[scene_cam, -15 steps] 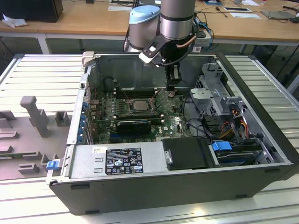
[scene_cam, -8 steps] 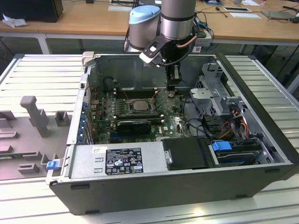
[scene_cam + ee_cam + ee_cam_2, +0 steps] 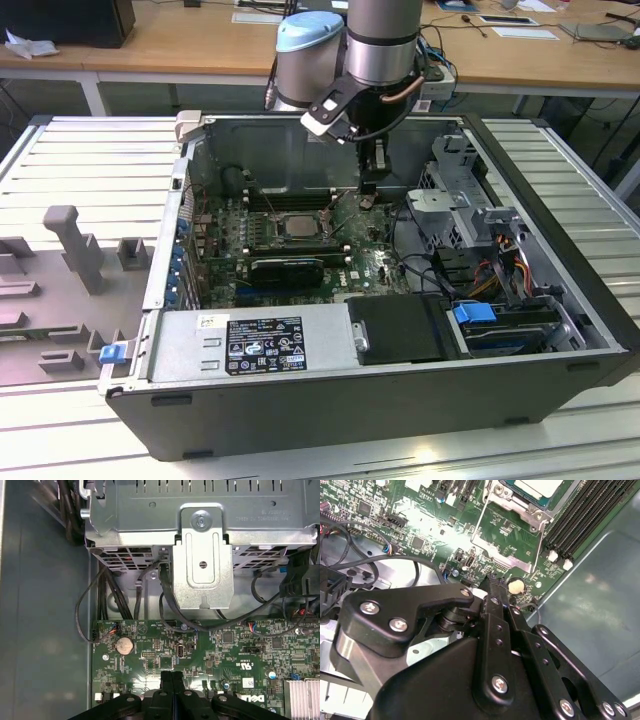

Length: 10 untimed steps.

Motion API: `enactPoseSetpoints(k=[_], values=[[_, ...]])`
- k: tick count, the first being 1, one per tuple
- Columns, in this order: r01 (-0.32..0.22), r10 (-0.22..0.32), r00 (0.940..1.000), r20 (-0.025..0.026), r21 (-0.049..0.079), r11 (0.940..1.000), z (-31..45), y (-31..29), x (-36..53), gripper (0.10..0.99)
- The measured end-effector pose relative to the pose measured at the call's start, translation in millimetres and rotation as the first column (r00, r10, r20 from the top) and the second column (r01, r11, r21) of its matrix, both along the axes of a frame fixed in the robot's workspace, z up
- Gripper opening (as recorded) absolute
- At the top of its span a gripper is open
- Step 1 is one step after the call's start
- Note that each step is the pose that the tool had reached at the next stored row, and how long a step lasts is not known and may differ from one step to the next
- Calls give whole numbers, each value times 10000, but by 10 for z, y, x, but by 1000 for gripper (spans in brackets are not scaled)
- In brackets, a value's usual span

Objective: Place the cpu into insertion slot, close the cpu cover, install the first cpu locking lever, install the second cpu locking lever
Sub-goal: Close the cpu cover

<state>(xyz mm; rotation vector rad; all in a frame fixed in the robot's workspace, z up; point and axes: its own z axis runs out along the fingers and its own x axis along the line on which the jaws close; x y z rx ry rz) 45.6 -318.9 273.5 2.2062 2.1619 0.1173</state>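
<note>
1. The gripper (image 3: 368, 196) hangs just above centre frame in the exterior view, its fingers (image 3: 167, 681) pressed together on nothing, low over the motherboard (image 3: 375, 265)
2. The cpu (image 3: 297, 225) sits in the insertion slot (image 3: 270, 234), near the gripper on the exterior view's left

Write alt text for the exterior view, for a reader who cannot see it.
A robot arm holds its shut gripper inside an open computer case, over the motherboard and to the exterior view's right of the cpu.
</note>
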Motion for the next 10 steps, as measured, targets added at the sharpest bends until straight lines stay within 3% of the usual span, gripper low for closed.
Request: enactPoseSetpoints(k=[1,6,7,8,9,10], values=[[0,0,10000,-2,0,10000,-2,0,12,106],[1,-1,10000,-17,-2,10000,-168,0,24,106],[0,1,9997,-234,4,10000,-188,0,25,106],[0,0,9993,-374,7,10000,-196,0,25,106],[1,-1,9991,-419,7,10000,-205,0,23,106],[2,-2,9991,-428,4,10000,-210,0,12,106]])
